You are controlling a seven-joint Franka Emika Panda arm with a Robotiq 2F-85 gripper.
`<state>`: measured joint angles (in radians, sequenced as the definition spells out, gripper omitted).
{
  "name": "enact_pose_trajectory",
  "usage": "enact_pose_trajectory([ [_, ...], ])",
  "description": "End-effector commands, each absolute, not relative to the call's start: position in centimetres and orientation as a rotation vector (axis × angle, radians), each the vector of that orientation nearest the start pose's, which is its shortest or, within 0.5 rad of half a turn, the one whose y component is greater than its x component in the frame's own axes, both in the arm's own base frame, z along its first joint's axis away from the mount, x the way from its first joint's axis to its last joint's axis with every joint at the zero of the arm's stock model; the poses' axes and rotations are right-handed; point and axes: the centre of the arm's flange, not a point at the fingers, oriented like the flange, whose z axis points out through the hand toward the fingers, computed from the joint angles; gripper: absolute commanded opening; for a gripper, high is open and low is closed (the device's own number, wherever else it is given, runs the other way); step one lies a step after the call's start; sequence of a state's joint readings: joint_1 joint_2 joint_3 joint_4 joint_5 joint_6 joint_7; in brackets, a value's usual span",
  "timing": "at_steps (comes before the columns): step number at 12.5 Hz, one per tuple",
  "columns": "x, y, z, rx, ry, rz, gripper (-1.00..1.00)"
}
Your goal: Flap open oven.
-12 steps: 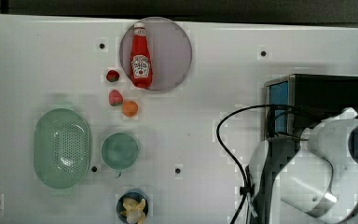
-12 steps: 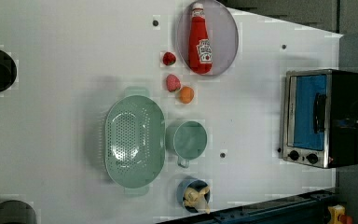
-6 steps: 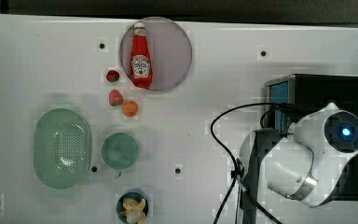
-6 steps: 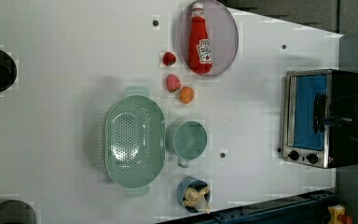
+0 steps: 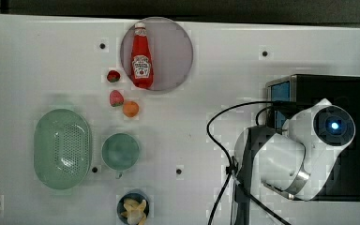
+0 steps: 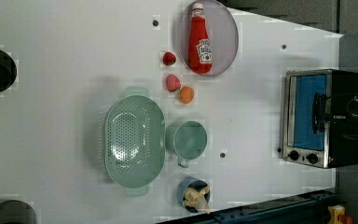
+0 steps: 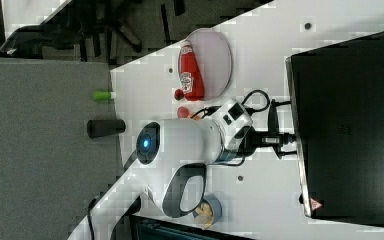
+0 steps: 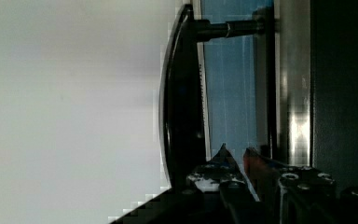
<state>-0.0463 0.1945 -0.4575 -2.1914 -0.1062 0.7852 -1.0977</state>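
The oven (image 5: 328, 89) stands at the top view's right, with its black top up and its blue glass door (image 6: 307, 116) facing the table's middle. The door lies flush in its silver frame. My arm (image 5: 309, 154) hangs over the oven. My gripper (image 6: 319, 112) is in front of the door at the dark bar handle (image 8: 182, 93). In the wrist view my gripper (image 8: 235, 154) has its tips in the space between the handle and the glass (image 8: 233, 93). A narrow gap shows between the tips, with nothing in it. The right view has my gripper (image 7: 287, 141) at the oven's (image 7: 350, 125) front edge.
A ketchup bottle (image 5: 141, 58) lies on a round plate (image 5: 178, 51). Beside them are small fruits (image 5: 130, 108), a green colander (image 5: 62, 149), a green cup (image 5: 120, 151) and a blue cup of snacks (image 5: 133, 208). A black cable (image 5: 215, 140) loops off the arm.
My arm has moved down at the oven's door. In the left view the gripper was already at the oven earlier. The door has not moved.
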Motion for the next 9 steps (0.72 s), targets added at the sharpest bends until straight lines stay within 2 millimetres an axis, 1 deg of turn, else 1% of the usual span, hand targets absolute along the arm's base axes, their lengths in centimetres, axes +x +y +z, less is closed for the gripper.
enact_pose_trajectory([
  [1,50.5,-21.6,30.2,-3.301,-0.036,0.136,-0.65],
  [6,51.3,-15.2,27.7,-3.44,0.022,0.21,-0.65],
  [9,51.5,-12.2,25.7,-3.541,0.054,0.229,-0.65],
])
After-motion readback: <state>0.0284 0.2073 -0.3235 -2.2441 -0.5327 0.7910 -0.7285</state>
